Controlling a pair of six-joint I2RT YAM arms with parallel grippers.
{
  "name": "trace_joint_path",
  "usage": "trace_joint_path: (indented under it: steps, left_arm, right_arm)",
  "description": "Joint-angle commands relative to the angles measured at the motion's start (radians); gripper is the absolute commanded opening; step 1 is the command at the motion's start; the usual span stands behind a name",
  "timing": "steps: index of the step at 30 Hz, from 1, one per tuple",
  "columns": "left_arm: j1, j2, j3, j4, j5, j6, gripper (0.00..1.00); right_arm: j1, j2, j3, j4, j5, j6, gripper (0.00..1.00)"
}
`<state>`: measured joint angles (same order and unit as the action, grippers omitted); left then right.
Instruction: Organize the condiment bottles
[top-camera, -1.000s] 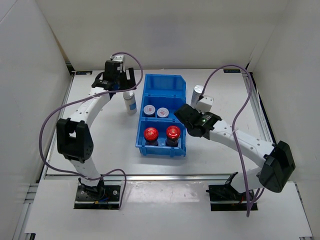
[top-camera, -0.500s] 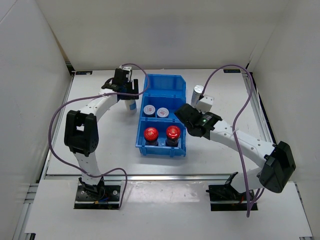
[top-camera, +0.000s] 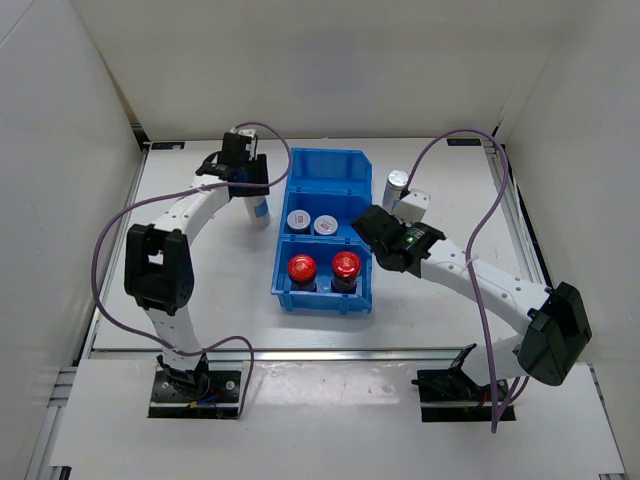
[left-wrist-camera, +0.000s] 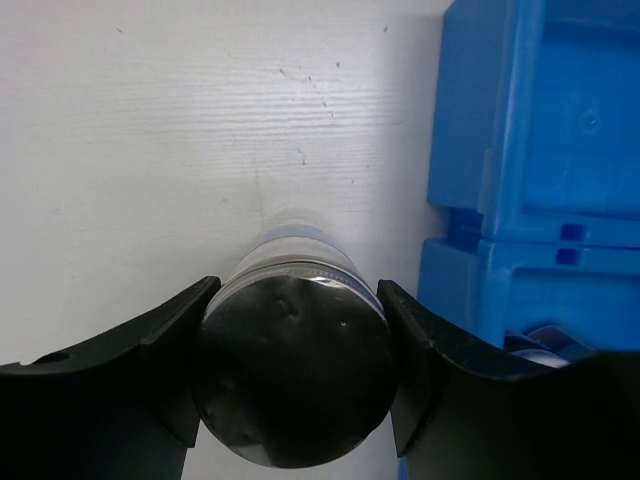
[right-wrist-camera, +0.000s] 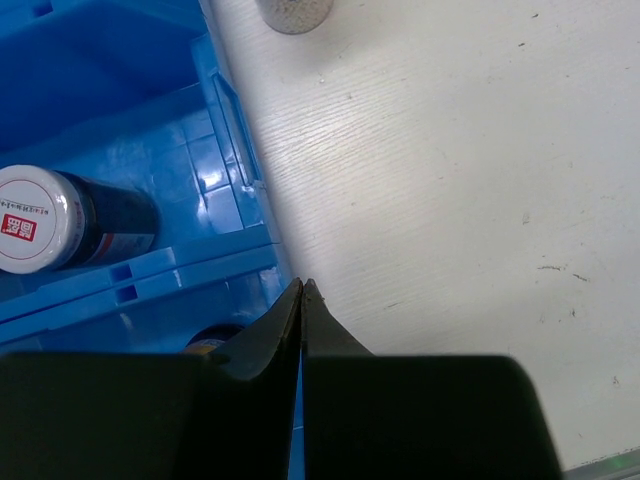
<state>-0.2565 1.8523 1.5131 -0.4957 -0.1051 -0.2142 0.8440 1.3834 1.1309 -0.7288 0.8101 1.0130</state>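
Squarely within left gripper (left-wrist-camera: 297, 292), tall bottle (left-wrist-camera: 292, 390)

two tall bottles (top-camera: 259, 209) (top-camera: 396, 181), two short jars (top-camera: 299, 220) (top-camera: 326, 226), two red-capped jars (top-camera: 302, 267) (top-camera: 346, 264), one blue bin (top-camera: 330, 159)

Top view: bright, even light from overhead. The white desk (top-camera: 200, 270) carries only soft, faint shadows, and detail is clear across the frame.

Left wrist view: the cap of the bottle (left-wrist-camera: 295, 385) sits close to the lens, dark, mirror-like and out of focus. The desk grain behind it is sharp.

Right wrist view: glare spots show on the floor of the blue bin (right-wrist-camera: 213, 178). The right gripper (right-wrist-camera: 302, 290) is an unlit, soft-edged silhouette.
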Motion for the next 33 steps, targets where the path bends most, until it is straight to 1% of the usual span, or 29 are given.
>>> trace_joint_path:
  steps: [1, 3, 4, 5, 6, 7, 8, 10, 12, 14, 15, 17, 18, 21, 25, 28, 29, 30, 32, 33]
  left_arm:
    - [0.008, -0.169, 0.169, 0.04, -0.05, -0.05, 0.17]
    - [-0.019, -0.169, 0.252, 0.04, -0.077, -0.05, 0.14]
    - [-0.029, -0.169, 0.345, 0.04, -0.087, -0.05, 0.11]
    - [-0.038, -0.138, 0.393, 0.04, -0.078, -0.05, 0.11]
    - [-0.056, -0.116, 0.439, 0.04, -0.065, -0.05, 0.11]
    - [-0.056, -0.093, 0.531, 0.04, -0.027, -0.05, 0.11]
    - [-0.073, -0.032, 0.573, 0.04, -0.006, -0.05, 0.11]
    - [-0.101, 0.027, 0.637, 0.049, 0.037, -0.041, 0.11]
    - [-0.116, 0.089, 0.665, 0.077, 0.047, -0.04, 0.11]
    - [-0.127, 0.136, 0.686, 0.088, 0.085, -0.04, 0.11]
    - [-0.142, 0.183, 0.687, 0.088, 0.085, -0.03, 0.11]
    - [-0.173, 0.222, 0.697, 0.088, 0.094, -0.01, 0.11]
    - [-0.184, 0.254, 0.697, 0.088, 0.094, 0.01, 0.12]
    - [-0.216, 0.289, 0.697, 0.077, 0.081, 0.019, 0.12]
    - [-0.216, 0.33, 0.65, 0.077, 0.05, 0.009, 0.12]
    - [-0.216, 0.343, 0.619, 0.068, 0.039, 0.009, 0.17]
    - [-0.216, 0.357, 0.605, 0.068, 0.03, 0.009, 0.22]
    - [-0.216, 0.357, 0.605, 0.059, 0.018, 0.018, 0.24]
    - [-0.216, 0.384, 0.593, 0.04, 0.007, 0.029, 0.33]
    - [-0.216, 0.384, 0.578, 0.04, 0.007, 0.041, 0.44]
  right_arm:
    - [-0.005, 0.005, 0.015, 0.026, 0.026, 0.007, 0.02]
    - [-0.005, 0.014, 0.026, 0.026, 0.026, 0.007, 0.02]
    - [-0.005, 0.014, 0.026, 0.026, 0.026, -0.002, 0.02]
    - [-0.005, 0.014, 0.026, 0.026, 0.026, -0.002, 0.02]
    - [-0.005, 0.025, 0.026, 0.026, 0.026, -0.002, 0.02]
    - [-0.005, 0.025, 0.035, 0.026, 0.026, -0.002, 0.02]
    - [-0.005, 0.025, 0.035, 0.026, 0.026, -0.002, 0.02]
    - [-0.005, 0.025, 0.035, 0.026, 0.026, -0.002, 0.02]
    - [-0.005, 0.025, 0.035, 0.026, 0.026, -0.002, 0.02]
    - [-0.005, 0.016, 0.035, 0.026, 0.026, 0.007, 0.02]
    - [-0.005, 0.016, 0.026, 0.026, 0.026, 0.007, 0.02]
    - [-0.005, 0.006, 0.026, 0.026, 0.026, 0.007, 0.02]
    - [-0.005, 0.006, 0.026, 0.026, 0.026, 0.007, 0.02]
    - [-0.005, 0.006, 0.026, 0.026, 0.026, 0.007, 0.02]
    - [-0.005, 0.006, 0.026, 0.026, 0.026, 0.007, 0.02]
    - [-0.005, 0.006, 0.026, 0.026, 0.026, 0.007, 0.03]
    - [-0.005, 0.006, 0.026, 0.026, 0.026, 0.007, 0.03]
    - [-0.005, 0.015, 0.026, 0.026, 0.026, 0.007, 0.03]
    - [-0.005, 0.016, 0.026, 0.026, 0.017, 0.007, 0.12]
    - [-0.005, 0.016, 0.035, 0.017, 0.017, 0.007, 0.18]
